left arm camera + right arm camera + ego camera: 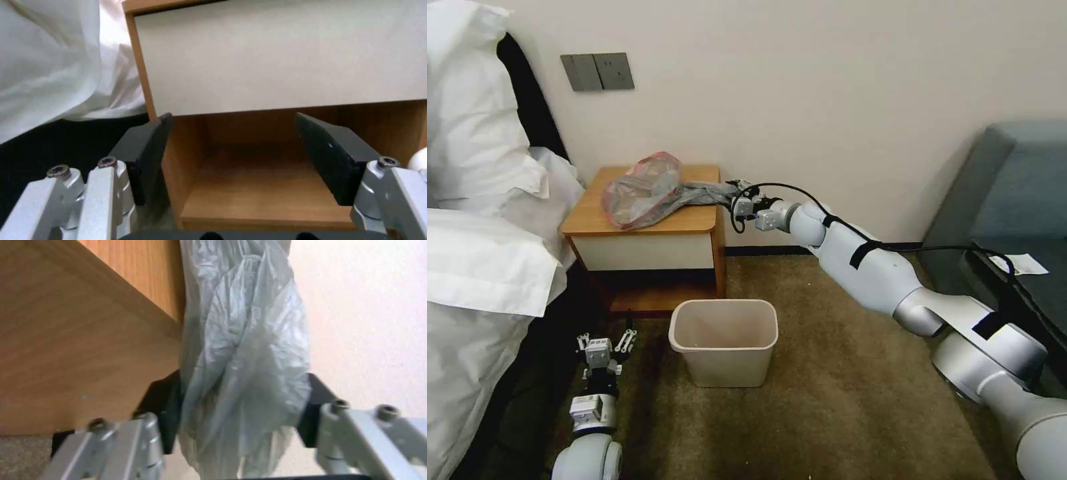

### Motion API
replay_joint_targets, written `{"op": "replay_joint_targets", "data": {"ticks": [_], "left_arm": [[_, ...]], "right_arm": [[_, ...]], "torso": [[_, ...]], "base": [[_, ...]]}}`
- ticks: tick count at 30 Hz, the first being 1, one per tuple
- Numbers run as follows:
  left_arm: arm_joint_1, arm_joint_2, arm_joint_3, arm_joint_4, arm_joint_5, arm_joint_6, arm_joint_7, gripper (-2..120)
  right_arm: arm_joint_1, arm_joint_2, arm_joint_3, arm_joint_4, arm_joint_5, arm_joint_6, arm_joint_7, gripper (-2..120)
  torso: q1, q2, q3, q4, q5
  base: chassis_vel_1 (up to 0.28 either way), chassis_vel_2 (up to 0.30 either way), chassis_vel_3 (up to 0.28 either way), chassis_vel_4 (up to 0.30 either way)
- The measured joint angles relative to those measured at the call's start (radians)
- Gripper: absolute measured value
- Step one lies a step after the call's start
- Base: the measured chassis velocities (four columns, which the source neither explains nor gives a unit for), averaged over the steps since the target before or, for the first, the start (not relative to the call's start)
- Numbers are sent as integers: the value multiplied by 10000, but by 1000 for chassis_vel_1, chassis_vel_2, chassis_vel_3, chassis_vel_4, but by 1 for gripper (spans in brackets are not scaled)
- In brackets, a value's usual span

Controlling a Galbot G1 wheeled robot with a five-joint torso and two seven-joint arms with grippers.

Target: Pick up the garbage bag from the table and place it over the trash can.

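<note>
The garbage bag (644, 189) lies crumpled on the table (627, 223), grey with a pinkish-red rim, its tail stretched toward the table's right edge. My right gripper (735, 194) is at that edge, closing on the bag's grey tail; in the right wrist view the plastic (242, 373) is bunched between both dark pads (162, 406). The trash can (724, 341) stands on the carpet in front of the table, its inside bare. My left gripper (606, 341) hangs low beside the bed, open, facing the table's lower shelf (262, 193).
White pillows and bedding (480, 220) crowd the left side, touching the table. A grey-blue sofa (1007, 200) stands at the right. Brown carpet (840, 400) lies open around the trash can. The wall is close behind the table.
</note>
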Motion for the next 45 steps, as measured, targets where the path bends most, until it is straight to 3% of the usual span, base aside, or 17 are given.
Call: {"op": "replay_joint_targets", "data": {"ticks": [13,20,25,31,45], "left_arm": [[-45,-6,18,64,11,-5,-6,73],[-87,17,-112,112,-37,0,-7,73],[-125,146,-455,237,-328,4,-63,73],[-85,232,-701,478,-854,0,-124,73],[-57,347,-742,504,-1291,60,-149,73]], "right_arm": [[-30,-164,-105,252,172,-24,-2,1],[-189,-420,45,656,233,-17,-45,0],[-743,-934,550,1748,480,-55,-24,0],[-2118,-1827,1346,3999,1162,-386,88,0],[-5691,-3117,2332,7748,2621,-1686,154,0]], "torso": [[0,0,0,0,0],[0,0,1,1,0],[1,0,0,0,0],[0,0,0,0,-2],[0,0,-1,0,-2]], "base": [[0,0,0,0],[0,0,0,0],[0,0,0,0],[0,0,0,0],[0,0,0,0]]}}
